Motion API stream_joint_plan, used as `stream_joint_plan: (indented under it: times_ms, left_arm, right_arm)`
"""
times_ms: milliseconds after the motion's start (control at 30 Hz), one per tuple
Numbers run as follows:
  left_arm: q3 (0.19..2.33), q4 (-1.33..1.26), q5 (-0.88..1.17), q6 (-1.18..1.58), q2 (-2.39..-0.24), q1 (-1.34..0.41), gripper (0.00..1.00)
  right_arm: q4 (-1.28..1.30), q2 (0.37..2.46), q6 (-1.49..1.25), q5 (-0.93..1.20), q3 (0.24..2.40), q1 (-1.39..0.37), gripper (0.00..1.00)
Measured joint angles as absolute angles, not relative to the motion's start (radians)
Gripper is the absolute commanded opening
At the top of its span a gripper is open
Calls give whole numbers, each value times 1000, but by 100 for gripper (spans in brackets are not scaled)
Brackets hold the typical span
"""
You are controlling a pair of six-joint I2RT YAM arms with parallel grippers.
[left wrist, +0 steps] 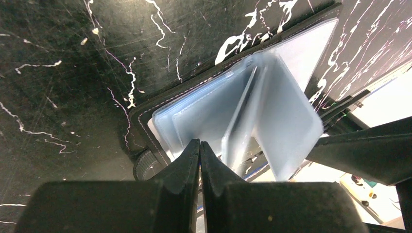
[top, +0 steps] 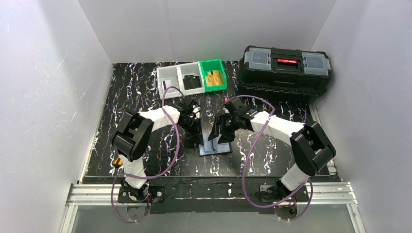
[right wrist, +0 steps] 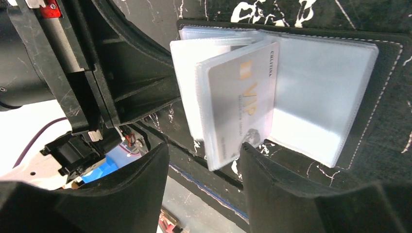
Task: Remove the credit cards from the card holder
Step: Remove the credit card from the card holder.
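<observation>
The black card holder (top: pixel 216 147) lies open on the table between both arms, its pale blue-grey clear pockets fanned up. In the left wrist view my left gripper (left wrist: pixel 199 144) is shut, its tips resting on the near edge of the pockets (left wrist: pixel 214 109); nothing shows between the jaws. In the right wrist view a whitish-silver credit card (right wrist: pixel 238 102) marked VIP sits inside a raised clear pocket. My right gripper (right wrist: pixel 204 158) is open, with that pocket's lower corner between its fingers. From above, the left gripper (top: pixel 197 137) and the right gripper (top: pixel 224 133) flank the holder. Other cards are hidden.
A big black toolbox (top: pixel 286 68) stands at the back right. A row of small bins stands at the back: pale ones (top: pixel 180 80) and a green one (top: pixel 214 75) holding yellow pieces. White walls close in three sides. A small orange object (top: pixel 116 161) lies at the table's left edge.
</observation>
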State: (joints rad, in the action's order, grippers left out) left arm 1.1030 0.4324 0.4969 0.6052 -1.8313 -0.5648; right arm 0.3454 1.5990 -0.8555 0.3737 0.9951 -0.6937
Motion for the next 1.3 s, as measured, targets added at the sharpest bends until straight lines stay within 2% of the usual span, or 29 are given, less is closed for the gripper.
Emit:
stream_joint_plan:
  times_ms: [367,600,933,1100,1300]
  left_arm:
    - [1100,422,530,602,-1854,-564,2]
    - [1100,422,535,602,-1856,-564,1]
    - [1098,525,419,548,-1755,-538,11]
    - [1118,573,393,516,-1678,-527,10]
    - [1160,556,428,513,-1712,-556,7]
  right_arm:
    - [378,1592,-852,307,993,-694,69]
    - [429,1596,-818,256,994,-696,69]
    - [387,1654,-814,281,998,-690,62]
    - [302,1656,-835,338,949,-658,55]
    - [201,1694,-870,408,889,-605,49]
